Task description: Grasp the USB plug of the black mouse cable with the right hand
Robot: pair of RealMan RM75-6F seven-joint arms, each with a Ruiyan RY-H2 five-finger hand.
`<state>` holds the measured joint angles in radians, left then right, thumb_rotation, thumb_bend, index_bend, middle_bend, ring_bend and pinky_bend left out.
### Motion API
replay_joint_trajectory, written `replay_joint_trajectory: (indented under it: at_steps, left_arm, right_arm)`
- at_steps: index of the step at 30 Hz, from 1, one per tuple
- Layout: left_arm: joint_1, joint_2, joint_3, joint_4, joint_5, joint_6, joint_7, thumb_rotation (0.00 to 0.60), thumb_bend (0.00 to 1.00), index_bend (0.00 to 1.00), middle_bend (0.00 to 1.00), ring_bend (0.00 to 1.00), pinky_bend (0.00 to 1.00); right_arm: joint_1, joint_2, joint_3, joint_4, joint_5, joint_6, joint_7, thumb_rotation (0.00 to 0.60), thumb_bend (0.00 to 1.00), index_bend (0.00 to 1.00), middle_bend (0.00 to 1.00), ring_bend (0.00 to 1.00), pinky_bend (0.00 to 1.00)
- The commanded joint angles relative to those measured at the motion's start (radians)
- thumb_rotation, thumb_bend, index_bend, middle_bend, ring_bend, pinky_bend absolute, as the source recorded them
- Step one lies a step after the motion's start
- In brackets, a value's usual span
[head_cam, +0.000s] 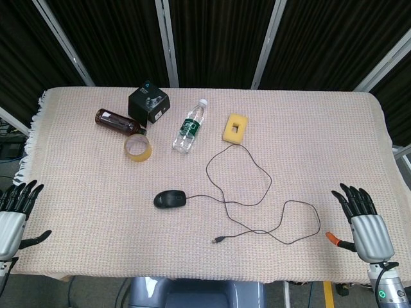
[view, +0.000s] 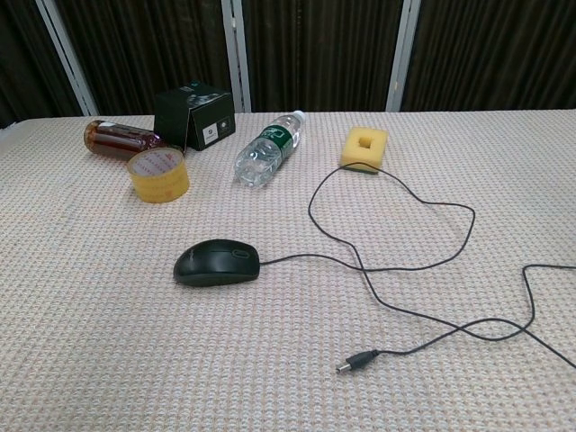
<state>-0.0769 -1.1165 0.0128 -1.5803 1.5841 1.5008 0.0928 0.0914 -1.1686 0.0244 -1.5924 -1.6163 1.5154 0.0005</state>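
1. Right robot hand (head_cam: pixel 366 221) sits at the near right corner of the bench (head_cam: pixel 321 128), fingers spread and straight, nothing in it. Only the head view catches it.
2. Left robot hand (head_cam: pixel 11 218) is at the near left edge, fingers apart too, holding nothing, though it's partly cut off by the frame so I'm going by what shows.
3. USB plug (view: pixel 356 362) lies flat on the woven cloth near the front edge, a bit right of centre, well apart from the right robot hand. Nothing touching it.
4. The cable (view: pixel 423 261) runs from the plug out to the right, loops back, crosses itself and ends at the black mouse (view: pixel 218 263), which sits left of the plug and a little further back.
5. Further back: a roll of yellow tape (view: pixel 157 175), a clear water bottle (view: pixel 267 151) lying on its side, and a yellow sponge (view: pixel 364 148) with a hole in it, the cable loop reaching just beside it.
6. Furthest back on the left: a brown bottle (view: pixel 117 139) on its side and a black box (view: pixel 194 114).
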Motion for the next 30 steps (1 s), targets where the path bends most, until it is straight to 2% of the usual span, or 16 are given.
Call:
replay_joint_trajectory:
  at_steps: [1,18,20,21,22,24,26,30]
  left_arm:
    - [-0.001,0.0,0.0,0.0,0.0,-0.002,-0.002,0.577,0.06,0.0,0.0,0.0,0.0]
    - [0.003,0.002,0.002,-0.001,-0.001,0.003,0.002,0.574,0.05,0.0,0.0,0.0,0.0]
    - [0.004,0.002,0.002,0.0,-0.001,0.003,0.003,0.574,0.06,0.0,0.0,0.0,0.0]
    - [0.004,0.002,0.002,0.0,-0.001,0.003,0.003,0.574,0.06,0.0,0.0,0.0,0.0]
    - [0.005,0.002,0.002,0.0,-0.001,0.004,0.004,0.573,0.06,0.0,0.0,0.0,0.0]
    - [0.005,0.001,0.002,0.0,-0.001,0.004,0.004,0.573,0.05,0.0,0.0,0.0,0.0]
    - [0.004,0.0,0.002,0.002,-0.002,0.003,0.007,0.572,0.06,0.0,0.0,0.0,0.0]
    - [0.002,-0.006,-0.002,0.005,-0.004,0.002,0.013,0.573,0.06,0.0,0.0,0.0,0.0]
  right_arm:
    - [0.0,0.001,0.0,0.001,-0.002,0.002,0.0,0.6,0.09,0.12,0.04,0.0,0.01]
    - [0.005,0.001,-0.001,0.003,-0.01,0.0,0.007,0.6,0.09,0.12,0.04,0.0,0.01]
    - [0.006,0.001,0.0,0.0,-0.013,0.0,0.011,0.6,0.09,0.12,0.08,0.02,0.02]
    - [0.01,0.0,0.0,0.0,-0.015,-0.003,0.015,0.6,0.09,0.12,0.12,0.06,0.05]
    - [0.014,0.0,0.003,-0.002,-0.019,-0.004,0.018,0.6,0.09,0.13,0.22,0.17,0.13]
    - [0.024,0.0,0.011,-0.006,-0.031,0.001,0.021,0.6,0.09,0.19,0.5,0.48,0.39]
    - [0.039,0.0,0.021,-0.015,-0.045,0.0,0.03,0.6,0.09,0.26,0.7,0.68,0.52]
    - [0.093,0.014,0.034,-0.03,-0.072,-0.054,0.023,0.6,0.09,0.36,0.89,0.86,0.63]
